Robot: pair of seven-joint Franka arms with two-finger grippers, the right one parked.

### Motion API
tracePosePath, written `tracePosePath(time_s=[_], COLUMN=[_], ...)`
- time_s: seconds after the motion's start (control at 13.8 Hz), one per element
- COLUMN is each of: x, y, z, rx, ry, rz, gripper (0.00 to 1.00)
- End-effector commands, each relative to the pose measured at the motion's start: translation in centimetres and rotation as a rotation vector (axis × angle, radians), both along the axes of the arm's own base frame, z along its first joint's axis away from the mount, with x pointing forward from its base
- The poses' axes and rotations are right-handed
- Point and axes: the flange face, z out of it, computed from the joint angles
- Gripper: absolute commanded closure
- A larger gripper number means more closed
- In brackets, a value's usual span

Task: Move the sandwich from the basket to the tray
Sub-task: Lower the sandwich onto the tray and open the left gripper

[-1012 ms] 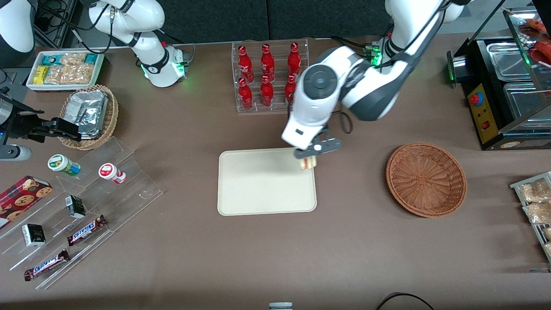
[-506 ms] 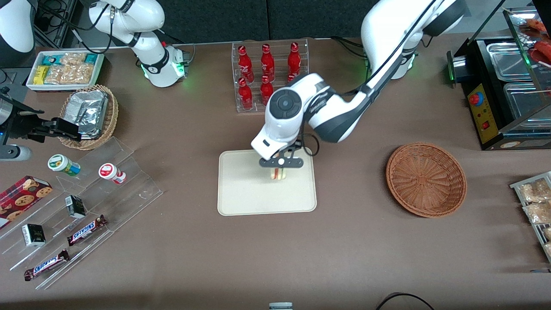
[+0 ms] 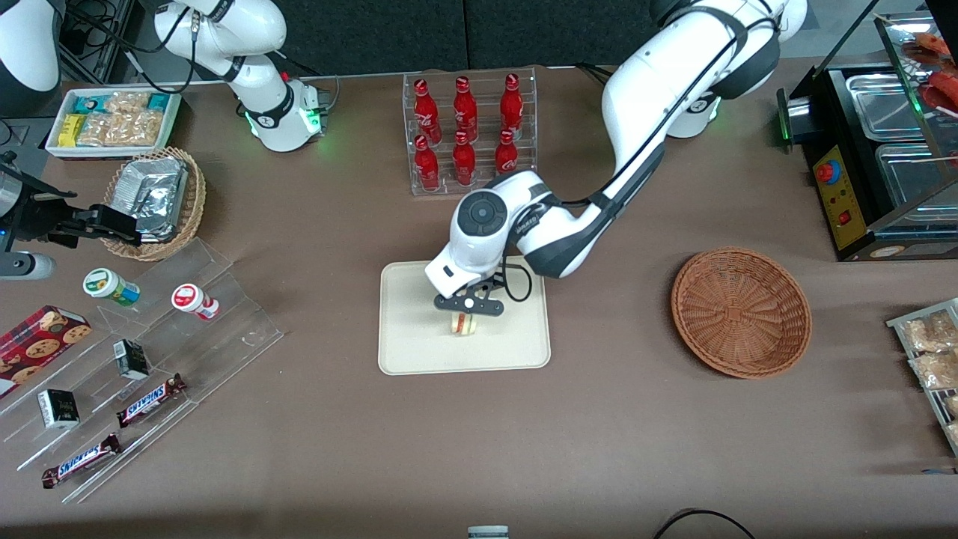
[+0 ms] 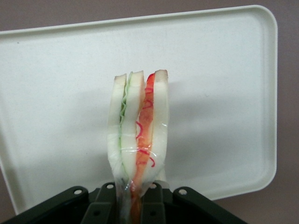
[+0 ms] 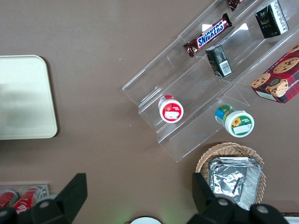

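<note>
"Is the sandwich (image 4: 138, 126) out of the basket (image 3: 741, 311) yet?"

"Yes. The basket sits bare on the counter (image 3: 599, 419), off toward the working arm's end from the tray (image 3: 410, 352). Nothing is in it."

"So where is the sandwich?"

"Over the middle of the tray. The gripper (image 3: 465, 314) has it. The jaws are squeezed shut on one end of it, and the rest sticks out toward the tray. You can see the white bread with the red and green stuff in between."

"Is it lying on the tray?"

"I can't tell for sure. It looks very close to the tray, maybe just above it. But the jaws have not let go."

"So what's left to do?"

"I think just the last bit. Set it down if it isn't down, open the jaws, and lift the arm away."

"And the hard part?"

"Done, I'd say. It got picked up and carried over."
</note>
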Motion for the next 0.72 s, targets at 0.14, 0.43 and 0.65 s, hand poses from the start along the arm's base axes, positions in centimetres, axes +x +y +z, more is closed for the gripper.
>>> tracePosePath(time_s=[0.14,0.43,0.65], x=[1.6,1.0,0.9], y=[-0.1,-0.4,-0.4], z=[-2.4,-3.9,-5.1], rx=[0.002,0.033,0.045], ry=[-0.028,-0.033,-0.050], rz=[0.103,0.119,0.135], gripper=[0.87,0.80,0.26])
